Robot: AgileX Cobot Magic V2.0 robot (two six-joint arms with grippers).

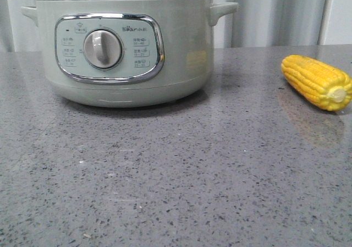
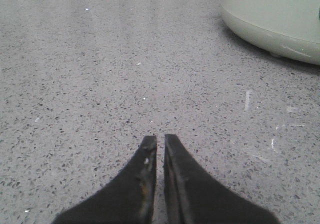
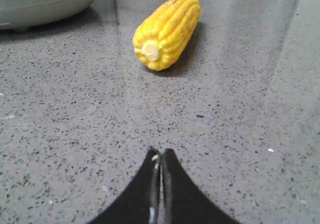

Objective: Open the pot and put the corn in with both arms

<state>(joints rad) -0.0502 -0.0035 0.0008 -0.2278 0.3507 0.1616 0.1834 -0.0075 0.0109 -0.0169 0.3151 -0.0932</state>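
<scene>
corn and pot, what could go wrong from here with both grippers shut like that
1. The corn is round and lies loose on the smooth counter; the right gripper, closed now, could nudge it into a roll unless it opens wide first.
2. The pot looks covered at the rim, so the lid must come off first; the left gripper is closed and well short of the pot.
3. Lifting the lid off-centre could shift the pot.

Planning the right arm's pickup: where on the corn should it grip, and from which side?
Probably across the middle of the corn, coming from above. It lies flat on the table, apart from the pot, pale cut end toward the right hand, which is shut. The round sides are free, so open, then close across the width.
</scene>
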